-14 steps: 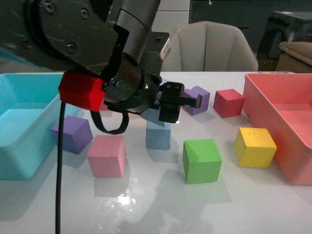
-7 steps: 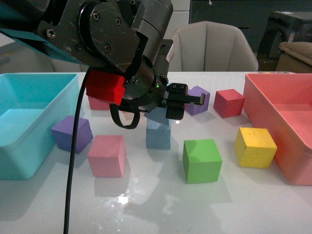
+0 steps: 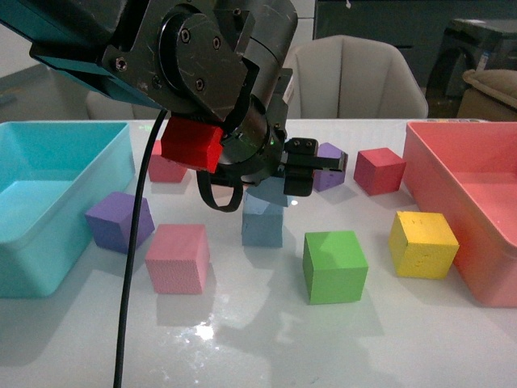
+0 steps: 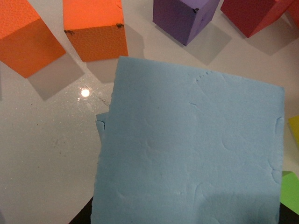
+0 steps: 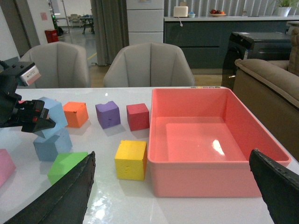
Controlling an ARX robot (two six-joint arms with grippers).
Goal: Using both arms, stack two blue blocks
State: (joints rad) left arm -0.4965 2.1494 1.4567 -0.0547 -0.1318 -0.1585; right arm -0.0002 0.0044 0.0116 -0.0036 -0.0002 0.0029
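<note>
Now, in the front view, the left gripper (image 3: 313, 166) has been carried slightly right, with the upper blue block (image 3: 266, 194) clamped, tilted, over the lower blue block (image 3: 262, 229). In the left wrist view, a lower corner peeks out, so levelling is judged needed. In the right wrist view, the right gripper (image 5: 172, 156) is spread wide, empty.
</note>
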